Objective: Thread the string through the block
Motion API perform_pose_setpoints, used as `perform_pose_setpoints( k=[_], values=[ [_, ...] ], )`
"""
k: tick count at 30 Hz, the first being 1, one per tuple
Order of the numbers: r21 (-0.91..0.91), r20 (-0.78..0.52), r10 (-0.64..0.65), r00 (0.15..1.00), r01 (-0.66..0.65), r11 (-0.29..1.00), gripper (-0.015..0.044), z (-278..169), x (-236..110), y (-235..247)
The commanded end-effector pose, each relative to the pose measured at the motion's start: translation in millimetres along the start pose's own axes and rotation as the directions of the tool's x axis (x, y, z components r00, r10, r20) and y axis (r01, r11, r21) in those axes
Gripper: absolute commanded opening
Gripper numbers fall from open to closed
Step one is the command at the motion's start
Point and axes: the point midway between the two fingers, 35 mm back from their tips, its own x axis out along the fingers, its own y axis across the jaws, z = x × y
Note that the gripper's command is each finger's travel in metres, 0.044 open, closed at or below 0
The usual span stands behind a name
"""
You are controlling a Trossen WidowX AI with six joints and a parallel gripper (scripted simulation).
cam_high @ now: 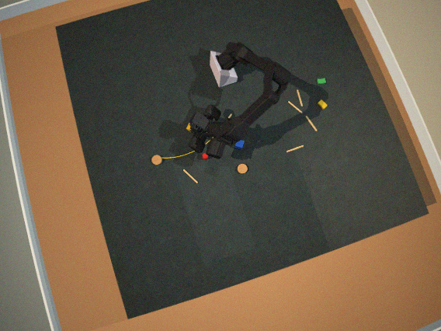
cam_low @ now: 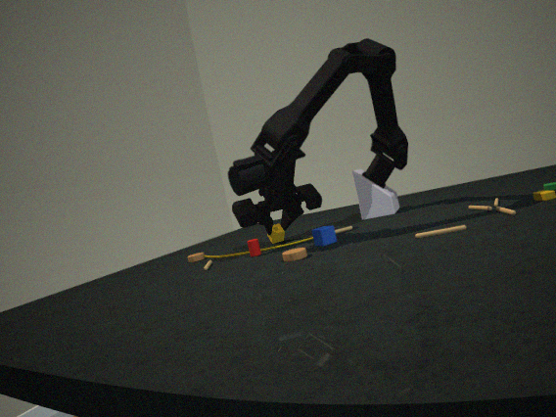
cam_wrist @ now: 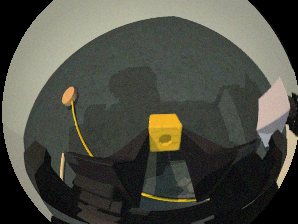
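My gripper (cam_low: 277, 229) (cam_wrist: 165, 133) is shut on the yellow block with the hole (cam_high: 189, 127) (cam_low: 276, 235) (cam_wrist: 165, 122), low over the table. The hole shows on the block's near face in the wrist view. I cannot tell whether the block touches the table. The wooden button (cam_high: 156, 159) (cam_low: 196, 256) (cam_wrist: 69, 96) lies left of the gripper. The yellow string (cam_high: 175, 157) (cam_low: 289, 244) (cam_wrist: 170, 199) curves from it past the block. The string's stick (cam_high: 230, 116) (cam_low: 344, 229) lies on the table, partly hidden by the arm and, in the exterior view, by the blue block.
A blue block (cam_high: 239, 144) (cam_low: 324, 236), a red piece (cam_high: 205, 156) (cam_low: 254, 248) and a second button (cam_high: 242, 168) (cam_low: 294, 254) lie near the string. A loose stick (cam_high: 190, 175) (cam_low: 208, 264) lies near the first button. Several loose sticks, a yellow piece (cam_high: 322, 104) and a green piece (cam_high: 321, 81) lie farther right.
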Motion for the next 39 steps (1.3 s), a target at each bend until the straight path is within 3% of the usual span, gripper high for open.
perform_pose_setpoints(
  k=[1, 8, 9, 17, 22, 39],
  values=[
    [0.004, 0.085, -0.004, 0.996, 0.003, 1.000, 0.0000, -4.4, -0.3, 1.2],
    [0.003, 0.210, -0.001, 0.978, 0.000, 1.000, 0.0000, -11.9, -2.0, 1.0],
    [-0.001, 0.142, -0.003, 0.990, 0.004, 1.000, 0.0026, -8.3, -1.6, -0.2],
    [-0.001, 0.142, -0.003, 0.990, 0.003, 1.000, 0.0235, -8.1, -4.2, 0.0],
    [0.004, 0.148, -0.003, 0.989, 0.003, 1.000, 0.0235, -2.0, -63.4, 0.6],
    [0.004, 0.149, -0.003, 0.989, 0.003, 1.000, 0.0235, -1.7, -66.1, 0.4]
  ],
)
